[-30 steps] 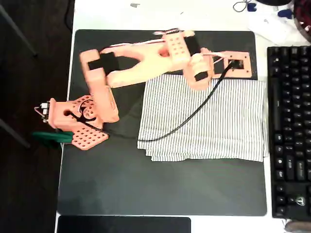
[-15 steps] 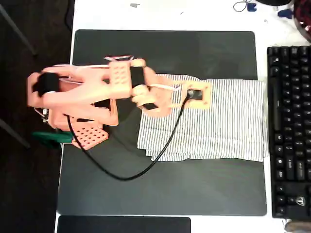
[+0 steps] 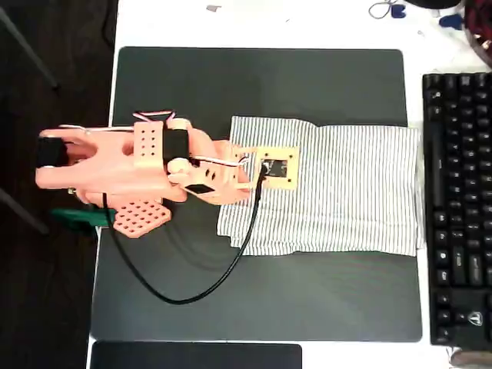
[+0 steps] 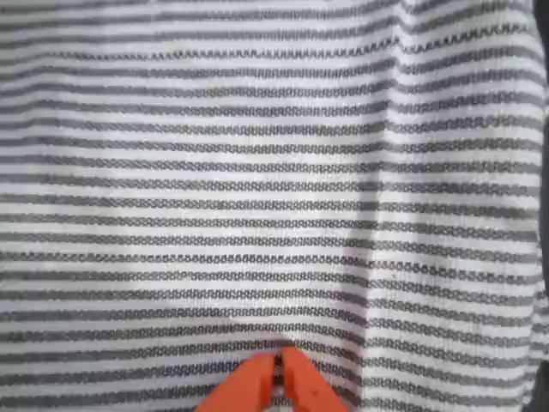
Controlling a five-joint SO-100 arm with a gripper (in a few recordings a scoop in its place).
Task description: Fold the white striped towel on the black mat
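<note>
Towel [image 3: 346, 188] is the landmark: a white cloth with fine dark stripes lying flat on the black mat [image 3: 261, 300], toward the mat's right half, its right edge close to the keyboard [image 3: 457, 207]. Layered edges show along the towel's bottom left corner in the overhead view, so I judge it already doubled over at least once; the stack looks fairly tidy, though that corner is a little uneven. Whether a further fold is wanted I cannot say from the task alone.

Above the towel's left part sits the orange arm's head, with the gripper [image 4: 279, 378] pointing down at the cloth. In the wrist view its two orange tips are pressed together, with only a thin seam between them and no cloth pinched; stripes run unbroken around them. A black cable [image 3: 192, 288] loops from the arm across the mat below the towel's left corner. The arm's base stands left of the towel, at the mat's edge.
</note>
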